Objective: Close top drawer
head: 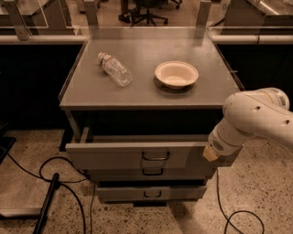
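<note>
The top drawer (114, 155) is a wide grey metal drawer with a curved wire handle (155, 156) at the centre of its front. It stands partly pulled out from the grey cabinet (91, 98), with a dark gap above its rim. My white arm (256, 116) reaches in from the right. My gripper (211, 153) is at the right end of the drawer's front, seemingly against it.
A clear plastic bottle (114, 69) lies on the cabinet top beside a white bowl (176, 74). Two narrower drawers (151, 172) (151, 193) sit below. Black cables (50, 167) and a dark pole (46, 205) lie on the floor at the left. An office chair (146, 11) stands behind.
</note>
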Tool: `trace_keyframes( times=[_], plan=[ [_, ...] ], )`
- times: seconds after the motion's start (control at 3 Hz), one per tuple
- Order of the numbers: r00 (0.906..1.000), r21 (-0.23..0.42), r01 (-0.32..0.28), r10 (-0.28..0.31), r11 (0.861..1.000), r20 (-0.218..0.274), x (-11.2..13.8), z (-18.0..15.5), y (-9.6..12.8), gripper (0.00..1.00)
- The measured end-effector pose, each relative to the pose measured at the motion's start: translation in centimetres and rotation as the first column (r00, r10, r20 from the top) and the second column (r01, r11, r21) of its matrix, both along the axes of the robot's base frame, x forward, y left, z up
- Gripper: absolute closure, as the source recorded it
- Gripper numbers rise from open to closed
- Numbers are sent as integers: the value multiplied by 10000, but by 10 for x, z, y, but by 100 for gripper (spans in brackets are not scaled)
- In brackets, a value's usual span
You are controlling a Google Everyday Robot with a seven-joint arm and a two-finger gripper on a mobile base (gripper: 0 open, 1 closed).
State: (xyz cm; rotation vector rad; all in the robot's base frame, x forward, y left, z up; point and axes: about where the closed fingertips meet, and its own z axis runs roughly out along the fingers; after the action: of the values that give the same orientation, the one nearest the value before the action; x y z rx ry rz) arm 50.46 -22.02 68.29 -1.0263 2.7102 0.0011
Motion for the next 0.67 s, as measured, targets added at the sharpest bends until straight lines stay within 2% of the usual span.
trace_keyframes(
  times=[0.67],
  plan=[
    [9959, -314, 606, -583, 9977, 695, 43, 1, -9, 100]
  ],
)
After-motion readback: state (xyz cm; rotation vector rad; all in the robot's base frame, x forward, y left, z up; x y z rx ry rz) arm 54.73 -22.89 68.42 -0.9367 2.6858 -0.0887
